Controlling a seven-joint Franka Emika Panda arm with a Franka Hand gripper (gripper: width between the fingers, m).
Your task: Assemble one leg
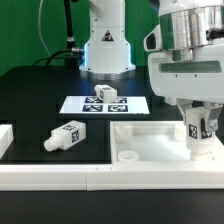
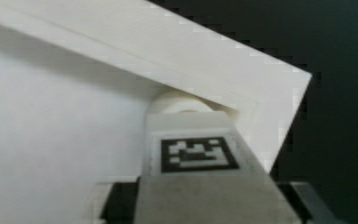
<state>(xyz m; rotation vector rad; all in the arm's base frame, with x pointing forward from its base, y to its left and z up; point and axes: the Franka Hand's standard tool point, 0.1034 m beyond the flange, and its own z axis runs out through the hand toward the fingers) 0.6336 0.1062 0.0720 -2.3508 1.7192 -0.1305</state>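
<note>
Plainly three legs (image 1: 68, 137) show, the held leg (image 1: 201, 125) pinched between the fingers (image 2: 119, 202)

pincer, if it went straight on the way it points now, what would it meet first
The panel: the pincer points down at it near a corner, and the peg of the held leg would touch first. Depth unclear; it may touch already.

Black table (image 1: 30, 100) carries marker board (image 1: 105, 104), white panel (image 1: 155, 140), one lying leg (image 1: 65, 137).
</note>
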